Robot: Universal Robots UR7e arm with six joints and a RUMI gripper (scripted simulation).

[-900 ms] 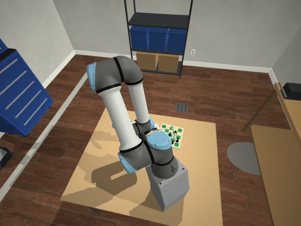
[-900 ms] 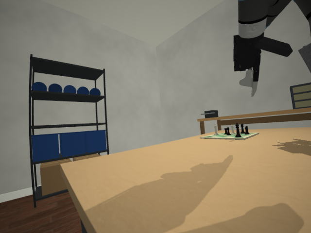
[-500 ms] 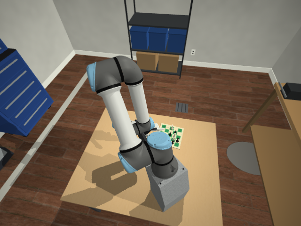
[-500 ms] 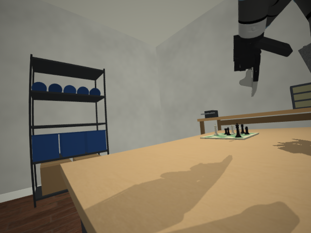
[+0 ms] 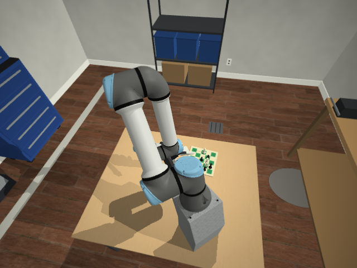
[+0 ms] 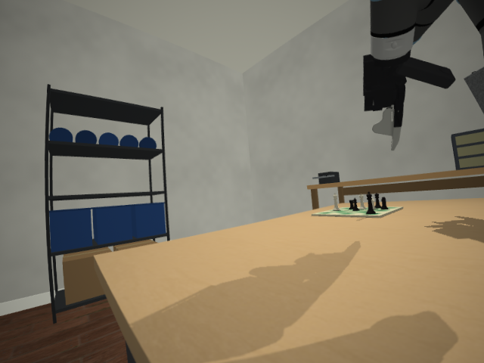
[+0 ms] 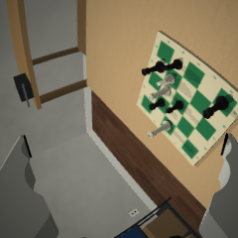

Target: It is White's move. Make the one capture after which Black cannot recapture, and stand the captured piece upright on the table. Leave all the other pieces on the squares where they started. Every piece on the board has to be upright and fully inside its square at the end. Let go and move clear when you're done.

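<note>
A small green and cream chessboard (image 5: 205,160) lies on the tan table beside the arm's base; it also shows in the exterior view (image 6: 356,211) and in the wrist view (image 7: 189,94). Several black pieces and a few white pieces stand upright on it. A tall black piece (image 6: 370,203) stands at the near edge, a white piece (image 6: 335,202) at the left end. In the wrist view a black piece (image 7: 218,106) stands apart on the right of the board and a white piece (image 7: 160,130) near its lower edge. My gripper (image 6: 386,131) hangs high above the table, open and empty.
The arm's grey pedestal (image 5: 201,219) stands on the table next to the board. A second wooden table (image 6: 395,183) with a dark box (image 6: 328,177) is behind the board. A black shelf rack (image 5: 188,43) with blue bins stands by the far wall.
</note>
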